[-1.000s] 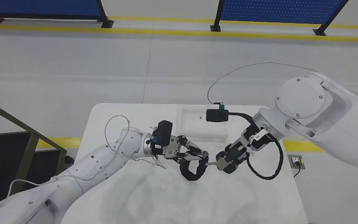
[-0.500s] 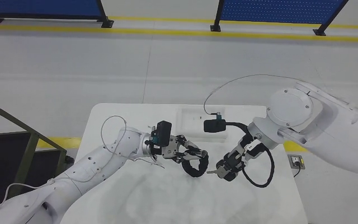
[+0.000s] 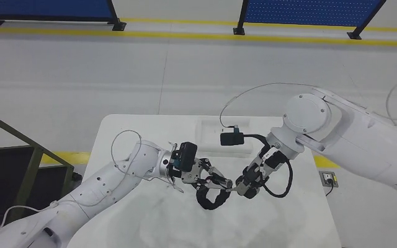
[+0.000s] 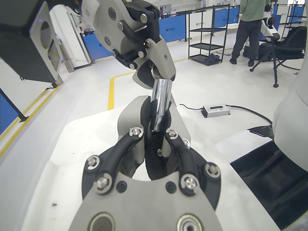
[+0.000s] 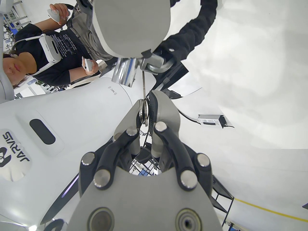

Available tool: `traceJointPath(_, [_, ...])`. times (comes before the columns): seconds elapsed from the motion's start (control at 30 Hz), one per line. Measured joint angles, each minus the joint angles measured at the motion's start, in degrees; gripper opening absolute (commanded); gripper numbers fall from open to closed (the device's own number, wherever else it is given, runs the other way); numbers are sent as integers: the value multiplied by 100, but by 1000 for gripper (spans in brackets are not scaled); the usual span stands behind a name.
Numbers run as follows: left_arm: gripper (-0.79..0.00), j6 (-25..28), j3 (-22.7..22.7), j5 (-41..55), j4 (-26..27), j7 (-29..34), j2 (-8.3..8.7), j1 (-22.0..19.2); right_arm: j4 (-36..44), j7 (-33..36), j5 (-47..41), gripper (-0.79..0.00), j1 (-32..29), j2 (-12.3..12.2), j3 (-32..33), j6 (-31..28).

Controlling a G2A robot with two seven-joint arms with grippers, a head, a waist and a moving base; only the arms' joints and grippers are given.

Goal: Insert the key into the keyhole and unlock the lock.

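One key (image 5: 144,86), right end effector (image 5: 147,105), at lock (image 5: 124,72)

One lock (image 4: 160,104), one key (image 5: 144,85) — two hands: left hand (image 4: 157,117), right hand (image 5: 146,108) — one table (image 3: 124,144), one tray (image 3: 208,132)

Left end effector (image 3: 219,185) and right end effector (image 3: 238,184) face each other, both clamped.

Chrome cylinder lock (image 4: 160,104) with black cable loop (image 5: 203,25), key (image 5: 144,110) tip at its end.
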State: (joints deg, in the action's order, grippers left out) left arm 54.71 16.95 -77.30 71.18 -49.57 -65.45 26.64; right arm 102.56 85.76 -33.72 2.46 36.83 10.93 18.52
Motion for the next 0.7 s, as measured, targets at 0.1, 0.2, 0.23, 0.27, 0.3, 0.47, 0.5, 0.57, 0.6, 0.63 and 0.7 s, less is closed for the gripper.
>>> traceJointPath(0.1, [-785,53,22,4,-23,52,-37,13,-8,30,12,-785,52,61,-16,-30])
traceJointPath(0.2, [-785,83,52,11,-73,84,-72,27,7,74,8,-785,86,101,-12,-75])
traceJointPath(0.23, [-785,93,60,12,-82,93,-82,31,12,98,-1,-785,94,112,-6,-99])
traceJointPath(0.27, [-785,103,69,17,-88,102,-91,35,19,117,-5,-785,99,123,1,-117])
traceJointPath(0.3, [-785,115,81,24,-92,114,-103,40,35,141,-8,-785,105,139,15,-141])
traceJointPath(0.47, [-785,142,129,40,-76,141,-138,71,86,221,-6,-785,89,209,108,-237])
traceJointPath(0.5, [-785,149,137,36,-70,149,-144,80,89,225,7,-785,84,229,122,-229])
traceJointPath(0.57, [-785,152,154,27,-69,152,-149,93,75,225,17,-785,79,251,135,-224])
traceJointPath(0.6, [-785,151,166,19,-67,151,-151,101,61,225,13,-785,74,260,146,-224])
traceJointPath(0.63, [-785,151,173,14,-61,150,-151,107,53,225,1,-785,67,265,160,-228])
traceJointPath(0.7, [-785,156,184,11,-47,155,-152,123,44,225,-16,-785,48,272,189,-248])
